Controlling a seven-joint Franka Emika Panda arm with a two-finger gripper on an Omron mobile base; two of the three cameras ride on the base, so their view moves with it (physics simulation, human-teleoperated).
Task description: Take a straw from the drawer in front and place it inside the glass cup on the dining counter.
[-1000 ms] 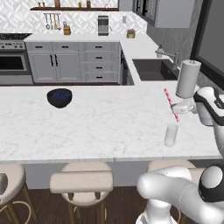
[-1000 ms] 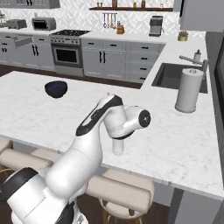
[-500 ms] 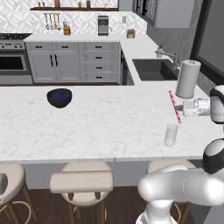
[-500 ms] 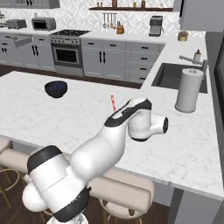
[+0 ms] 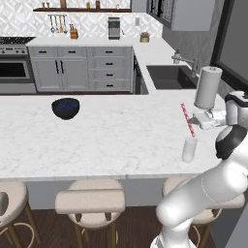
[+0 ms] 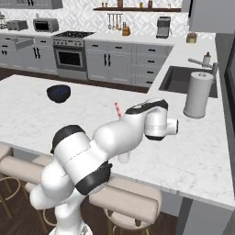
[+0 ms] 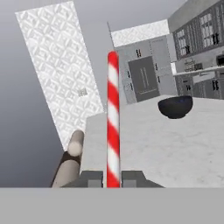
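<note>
Gripper (image 5: 195, 120) clamped on straw (image 5: 187, 119), above glass cup (image 5: 189, 148) near dining counter (image 5: 97, 138) edge.

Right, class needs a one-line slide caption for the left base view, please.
Claw shut on the striped straw, held above the glass cup on the dining counter.

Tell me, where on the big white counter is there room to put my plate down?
The dining counter is bare in the wide stretch between the blue bowl and the glass cup. It is crowded on the right, where the claw holds the straw over the cup, near the paper towel roll.
</note>
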